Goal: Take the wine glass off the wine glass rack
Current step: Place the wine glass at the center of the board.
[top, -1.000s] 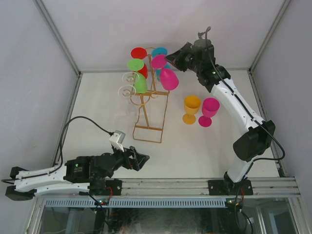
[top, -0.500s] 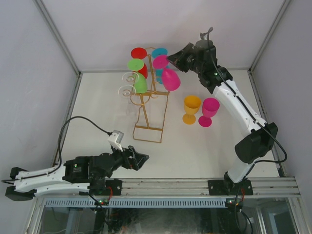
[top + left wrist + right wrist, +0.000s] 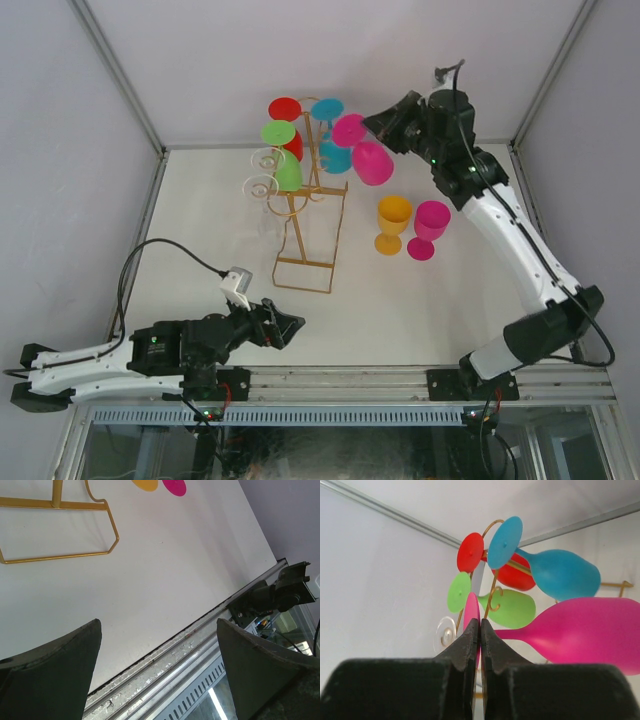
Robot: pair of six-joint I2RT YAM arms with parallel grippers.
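Note:
The gold wire wine glass rack (image 3: 305, 232) stands at the back middle of the table, and its loop base (image 3: 60, 557) also shows in the left wrist view. My right gripper (image 3: 378, 128) is shut on the flat foot (image 3: 471, 609) of a magenta wine glass (image 3: 372, 162). It holds the glass upside down, just right of the rack's upper hooks (image 3: 494, 600), with the bowl (image 3: 590, 632) pointing away from the fingers. My left gripper (image 3: 290, 328) rests low near the front left edge, open with nothing between its fingers (image 3: 55, 665).
Red (image 3: 286, 108), cyan (image 3: 333, 155), green (image 3: 287, 172) and clear (image 3: 262, 186) glasses hang on the rack. A yellow glass (image 3: 393, 222) and a second magenta glass (image 3: 431, 228) stand upright on the table right of the rack. The table's metal front rail (image 3: 200, 645) lies below the left gripper.
My right arm has swung right and slightly to the front, carrying the magenta glass away from the rack's hooks. The left arm has not moved.

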